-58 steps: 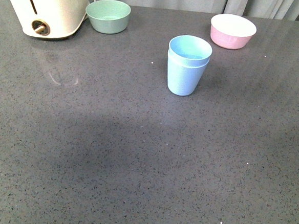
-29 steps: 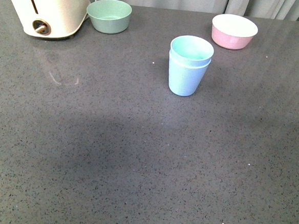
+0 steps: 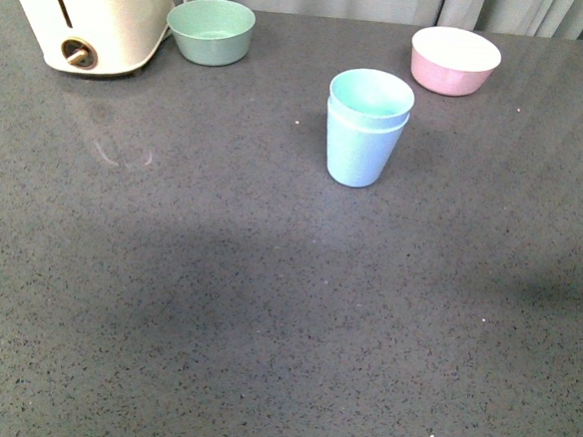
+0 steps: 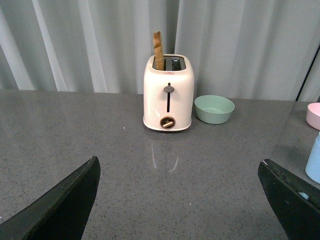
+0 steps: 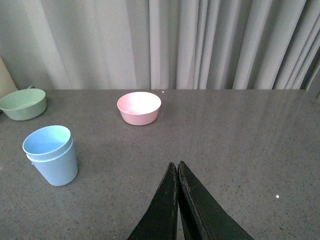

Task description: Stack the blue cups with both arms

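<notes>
The two pale blue cups [image 3: 366, 129] stand upright, one nested inside the other, on the grey counter in the front view. They also show in the right wrist view [image 5: 52, 155], and a sliver shows in the left wrist view [image 4: 314, 160]. Neither arm shows in the front view. My left gripper [image 4: 180, 200] is open and empty, its black fingers [image 4: 65, 205] wide apart over bare counter. My right gripper [image 5: 176, 165] is shut on nothing, well apart from the cups.
A cream toaster [image 3: 91, 14] with a slice of toast [image 4: 158, 50] stands at the back left. A green bowl [image 3: 212, 30] sits beside it. A pink bowl [image 3: 455, 60] sits at the back right. Grey curtains hang behind the counter.
The stacked cups, bowls and toaster stay where they were. Only the picture shifts slightly.
</notes>
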{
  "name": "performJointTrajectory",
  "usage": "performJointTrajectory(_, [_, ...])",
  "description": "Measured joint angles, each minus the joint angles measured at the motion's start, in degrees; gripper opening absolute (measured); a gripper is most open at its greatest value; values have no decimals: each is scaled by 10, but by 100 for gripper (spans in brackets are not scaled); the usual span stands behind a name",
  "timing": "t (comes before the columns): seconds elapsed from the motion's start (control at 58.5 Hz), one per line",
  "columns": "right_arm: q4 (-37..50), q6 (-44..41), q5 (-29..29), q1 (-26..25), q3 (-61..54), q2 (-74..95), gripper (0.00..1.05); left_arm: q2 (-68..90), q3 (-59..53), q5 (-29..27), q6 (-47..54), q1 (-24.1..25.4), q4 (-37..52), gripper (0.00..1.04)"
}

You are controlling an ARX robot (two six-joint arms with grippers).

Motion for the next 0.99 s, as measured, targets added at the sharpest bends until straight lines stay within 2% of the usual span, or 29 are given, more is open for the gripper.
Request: performJointTrajectory(0.991, [-120,0,0,0,-40,-179,2,0,0,0,0,0,0,96])
